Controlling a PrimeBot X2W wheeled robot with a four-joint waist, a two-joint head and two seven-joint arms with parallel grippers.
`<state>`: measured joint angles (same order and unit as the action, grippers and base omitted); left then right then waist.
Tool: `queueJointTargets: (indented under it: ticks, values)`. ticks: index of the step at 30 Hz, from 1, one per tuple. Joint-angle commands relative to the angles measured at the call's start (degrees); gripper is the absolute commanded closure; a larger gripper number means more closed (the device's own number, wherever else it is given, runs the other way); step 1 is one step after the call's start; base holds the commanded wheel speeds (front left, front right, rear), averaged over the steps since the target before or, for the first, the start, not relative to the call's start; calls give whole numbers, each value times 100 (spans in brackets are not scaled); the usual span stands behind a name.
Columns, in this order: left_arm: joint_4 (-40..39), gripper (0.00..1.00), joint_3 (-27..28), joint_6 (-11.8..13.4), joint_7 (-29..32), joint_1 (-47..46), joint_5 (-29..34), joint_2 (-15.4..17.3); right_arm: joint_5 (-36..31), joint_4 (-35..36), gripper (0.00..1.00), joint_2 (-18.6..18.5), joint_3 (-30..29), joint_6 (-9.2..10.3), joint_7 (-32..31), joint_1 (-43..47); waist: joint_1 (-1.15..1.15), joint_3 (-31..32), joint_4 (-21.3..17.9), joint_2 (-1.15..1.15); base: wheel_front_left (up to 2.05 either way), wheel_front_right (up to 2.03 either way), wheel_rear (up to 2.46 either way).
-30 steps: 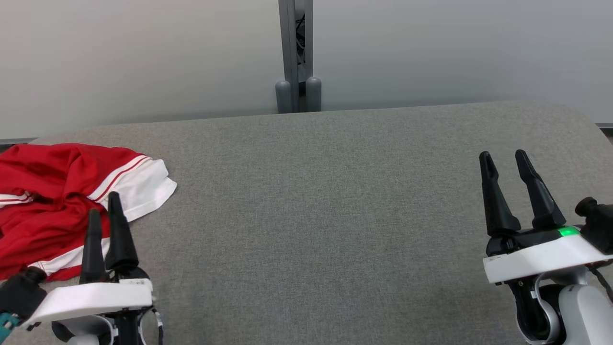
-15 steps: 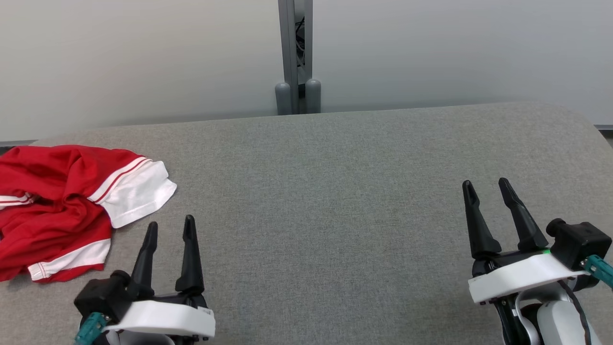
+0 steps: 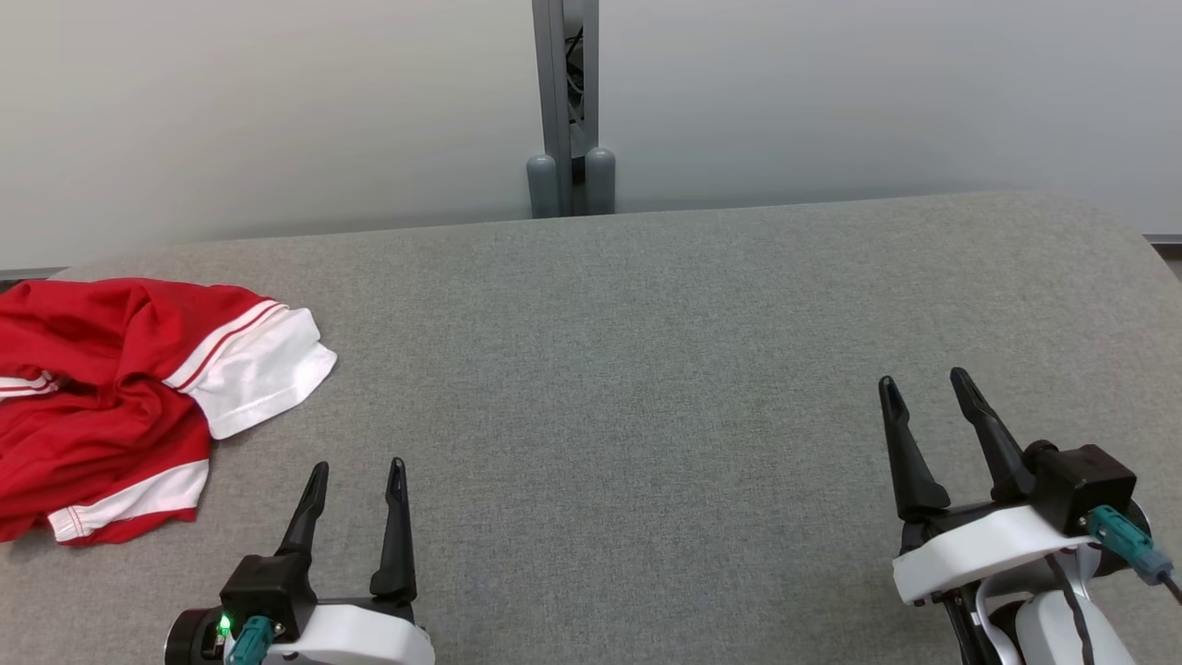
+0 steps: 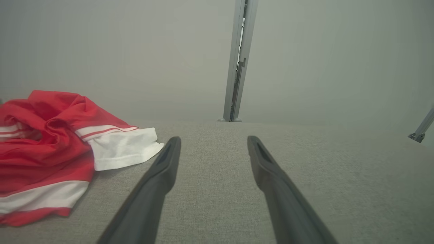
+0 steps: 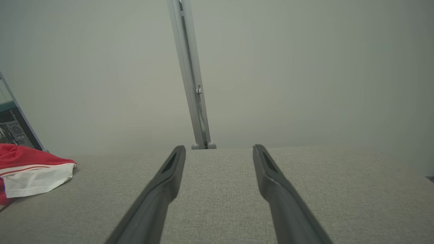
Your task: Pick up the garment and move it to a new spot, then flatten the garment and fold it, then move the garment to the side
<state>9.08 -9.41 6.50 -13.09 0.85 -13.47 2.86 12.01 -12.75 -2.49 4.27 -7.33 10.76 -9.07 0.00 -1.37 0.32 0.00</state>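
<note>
We see the crumpled red fabric garment (image 3: 102,388) with broad white bands and thin white stripes lying in a loose heap at the left edge of the grey, cloth-covered surface (image 3: 646,369), nearer the far left corner than the near one, part of it running past the head view's left border. One white-ended sleeve or leg lies flat on the surface and points toward its middle. Our left gripper (image 3: 358,465) sits at the near edge, just to the right of the garment and clear of it, its two long dark fingers spread apart with nothing between them; the left wrist view shows the same gap (image 4: 214,139) and the garment (image 4: 47,149) off to one side of it. Our right gripper (image 3: 923,377) sits near the near right corner, well apart from the garment, fingers likewise spread and empty (image 5: 219,147). Behind the far edge stands a slim grey metal post (image 3: 564,92) on two rounded feet, set against a plain pale wall (image 3: 277,111).
</note>
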Motion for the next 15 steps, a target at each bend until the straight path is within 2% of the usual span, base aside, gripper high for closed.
queueJointTargets:
  ticks: [1, 15]
  values:
    - [-23, 0, 11, 43, -30, -51, 123, 30, -122, -12, 0, -44, 26, -24, 76, -83, 0, -6, -4, 0, 0, 0, 0]
    - [-41, 0, 54, 79, -122, -10, 648, 27, -543, -250, 0, -56, 254, -20, 288, -231, 0, -70, -7, 0, 0, 0, 0]
